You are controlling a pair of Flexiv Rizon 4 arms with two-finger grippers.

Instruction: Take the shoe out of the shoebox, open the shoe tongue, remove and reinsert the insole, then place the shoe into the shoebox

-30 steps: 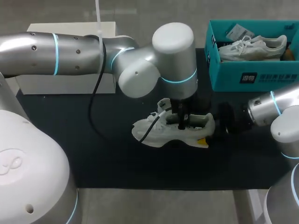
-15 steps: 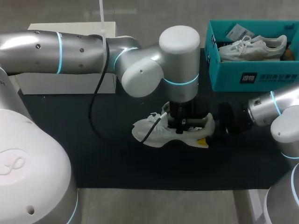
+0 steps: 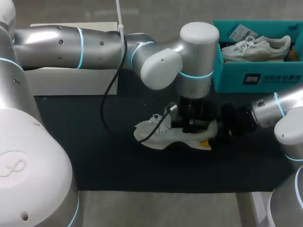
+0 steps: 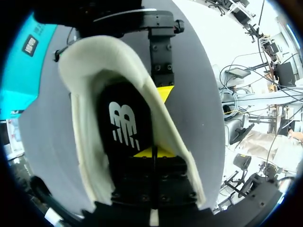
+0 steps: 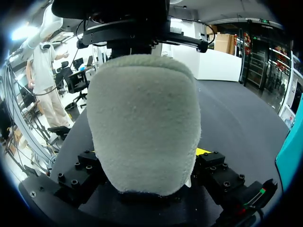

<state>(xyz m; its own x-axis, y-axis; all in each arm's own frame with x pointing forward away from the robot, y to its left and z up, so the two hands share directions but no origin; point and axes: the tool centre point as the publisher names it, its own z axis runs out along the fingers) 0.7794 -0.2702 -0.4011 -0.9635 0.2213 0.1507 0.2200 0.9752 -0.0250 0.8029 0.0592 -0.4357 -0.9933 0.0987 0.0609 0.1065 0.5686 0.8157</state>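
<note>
A white shoe (image 3: 156, 135) stands upright on the black mat, toe to the left. My left gripper (image 3: 190, 125) reaches down into its opening. In the left wrist view the gripper (image 4: 152, 152) is shut, its yellow tips together on the black insole (image 4: 125, 125) with a white logo, inside the shoe's pale lining (image 4: 90, 52). My right gripper (image 3: 214, 132) comes in from the right at the heel. In the right wrist view the fuzzy heel (image 5: 142, 123) fills the wide gap of the right gripper (image 5: 149, 156), one finger on each side.
A teal shoebox (image 3: 255, 78) stands at the back right with a second white shoe (image 3: 255, 47) in it. A white box (image 3: 71, 82) sits at the back left. The mat in front of the shoe is bare.
My left arm has swung to the right, carrying its gripper along inside the shoe toward the heel. The shoe and the right arm have stayed put.
</note>
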